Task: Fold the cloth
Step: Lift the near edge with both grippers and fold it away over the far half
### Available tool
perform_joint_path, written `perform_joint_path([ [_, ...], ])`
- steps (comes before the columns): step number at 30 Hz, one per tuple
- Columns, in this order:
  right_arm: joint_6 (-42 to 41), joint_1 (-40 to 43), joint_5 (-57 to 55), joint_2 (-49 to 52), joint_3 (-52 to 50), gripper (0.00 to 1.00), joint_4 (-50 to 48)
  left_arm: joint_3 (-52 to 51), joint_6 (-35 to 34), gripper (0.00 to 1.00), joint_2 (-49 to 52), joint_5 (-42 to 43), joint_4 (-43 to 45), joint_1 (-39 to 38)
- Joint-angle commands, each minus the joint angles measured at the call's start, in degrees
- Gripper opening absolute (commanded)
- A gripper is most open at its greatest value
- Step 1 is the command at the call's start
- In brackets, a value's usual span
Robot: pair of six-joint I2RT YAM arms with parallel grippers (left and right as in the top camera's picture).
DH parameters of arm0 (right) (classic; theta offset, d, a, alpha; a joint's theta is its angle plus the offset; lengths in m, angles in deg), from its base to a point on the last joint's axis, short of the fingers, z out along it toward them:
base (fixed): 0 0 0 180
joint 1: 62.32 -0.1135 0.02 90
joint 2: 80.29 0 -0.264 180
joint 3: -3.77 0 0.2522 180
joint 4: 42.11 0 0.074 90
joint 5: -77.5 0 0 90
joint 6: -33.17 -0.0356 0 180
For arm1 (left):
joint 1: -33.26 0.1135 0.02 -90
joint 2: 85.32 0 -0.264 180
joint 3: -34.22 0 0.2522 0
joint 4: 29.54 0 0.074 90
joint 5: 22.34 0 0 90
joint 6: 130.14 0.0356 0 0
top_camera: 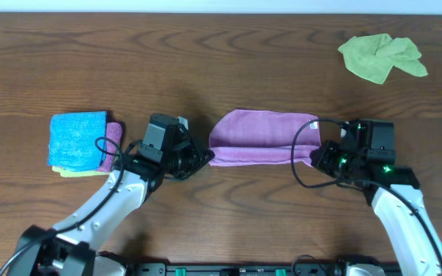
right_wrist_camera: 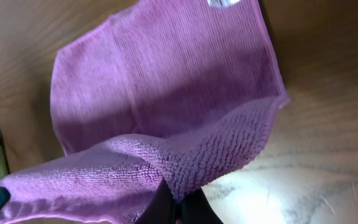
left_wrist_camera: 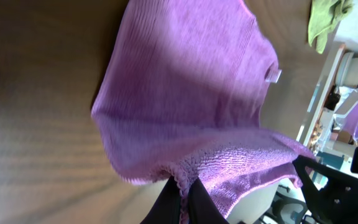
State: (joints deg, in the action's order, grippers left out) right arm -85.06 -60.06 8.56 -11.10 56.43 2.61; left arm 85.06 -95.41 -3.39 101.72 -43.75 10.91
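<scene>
The purple cloth (top_camera: 263,136) lies in the middle of the table, its near edge lifted between the two arms. My left gripper (top_camera: 204,159) is shut on the cloth's near left corner (left_wrist_camera: 182,180), the fabric pinched between its dark fingers (left_wrist_camera: 199,202). On the other side, my right gripper (top_camera: 318,156) is shut on the near right corner (right_wrist_camera: 185,183). The cloth's far half rests flat on the wood, with its small white tag (left_wrist_camera: 273,75) at the right edge. The raised edge sags between both grippers.
A stack with a bright blue cloth (top_camera: 77,138) on top sits at the left, close behind the left arm. A crumpled lime-green cloth (top_camera: 380,57) lies at the far right. Bare brown wood (top_camera: 206,61) spreads beyond the purple cloth.
</scene>
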Motion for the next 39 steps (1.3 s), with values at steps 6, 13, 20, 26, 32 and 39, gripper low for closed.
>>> perform_joint_path([
  [6, 0.04, -0.11, -2.91, 1.75, 1.51, 0.01, -2.54, 3.96, 0.46, 0.06, 6.64, -1.64, 4.15, 0.13],
  [13, 0.04, -0.81, -3.34, 4.79, 1.51, 0.01, -7.67, 10.03, 4.37, 0.06, 12.66, -1.73, 4.15, 0.15],
  [20, 0.02, -2.14, -3.96, 9.66, 1.53, 0.01, -13.57, 14.38, 6.71, 0.06, 16.9, -2.6, 3.63, 0.22],
  [26, 0.04, -2.12, -6.8, 10.64, 1.57, 0.01, -16.87, 14.8, 8.07, 0.06, 17.29, -6.03, 3.65, 0.26],
  [32, 0.04, -2.12, -8.15, 11.15, 1.57, 0.01, -19.98, 14.82, 8.39, 0.06, 17.31, -8.76, 3.93, 0.24],
  [39, 0.02, -2.23, -8.17, 15.17, 1.66, 0.01, -23.93, 14.84, 8.5, 0.06, 17.44, -11.28, 6.08, 0.2],
])
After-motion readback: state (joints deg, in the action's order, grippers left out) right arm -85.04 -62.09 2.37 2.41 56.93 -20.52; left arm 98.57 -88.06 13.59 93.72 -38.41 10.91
